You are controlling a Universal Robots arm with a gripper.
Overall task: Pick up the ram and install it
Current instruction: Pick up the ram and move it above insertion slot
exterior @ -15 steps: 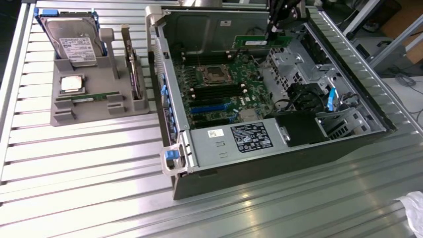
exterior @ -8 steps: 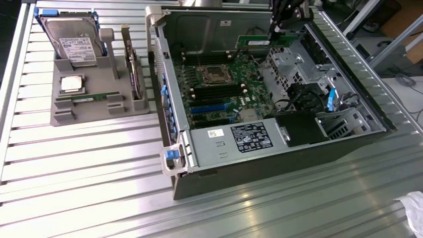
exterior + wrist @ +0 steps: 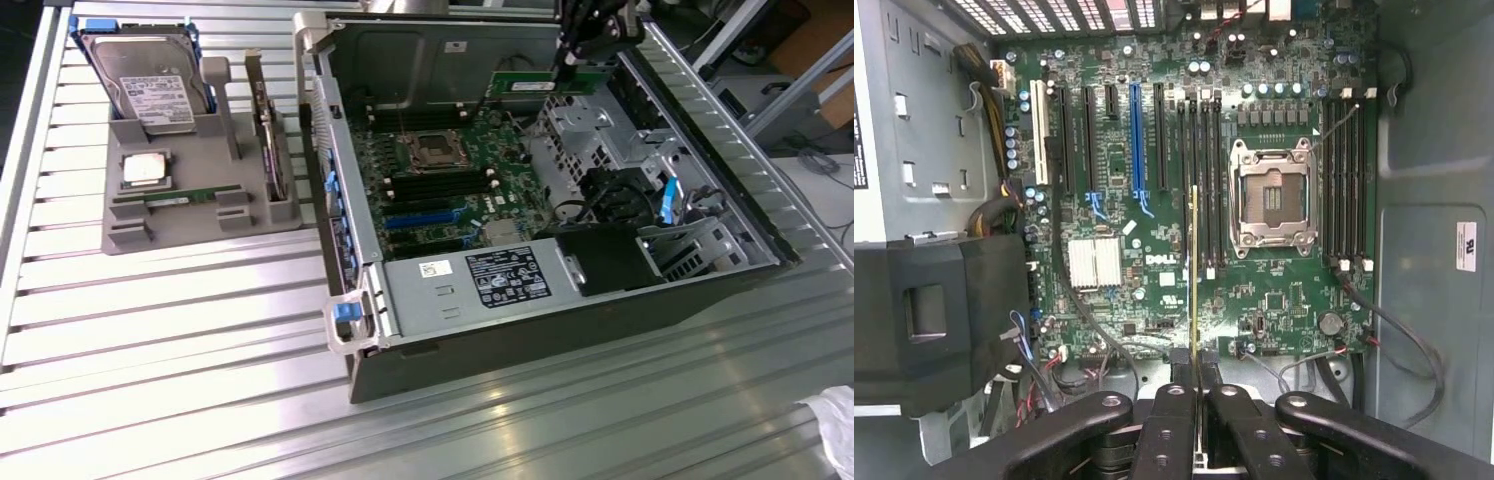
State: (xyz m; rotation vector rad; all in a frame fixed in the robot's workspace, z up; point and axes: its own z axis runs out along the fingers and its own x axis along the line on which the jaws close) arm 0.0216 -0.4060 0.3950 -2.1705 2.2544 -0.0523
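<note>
My gripper point(image 3: 1199, 390) is clamped shut on the ram point(image 3: 1197, 280), holding the stick on edge so that, in my judgement, it can go straight down into a slot. The stick hangs above the motherboard point(image 3: 1124, 290), parallel with the black memory slots point(image 3: 1204, 150) beside the empty processor socket point(image 3: 1271, 195), not yet seated.

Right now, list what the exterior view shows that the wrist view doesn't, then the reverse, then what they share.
Exterior view gives: the grey parts holder beside the computer case, carrying the hard drive and the processor chip.
Wrist view gives: the ram seen edge-on, in line with the black memory slots, not yet seated.
Both share: the claw shut on the ram, and the empty processor socket on the motherboard.
</note>
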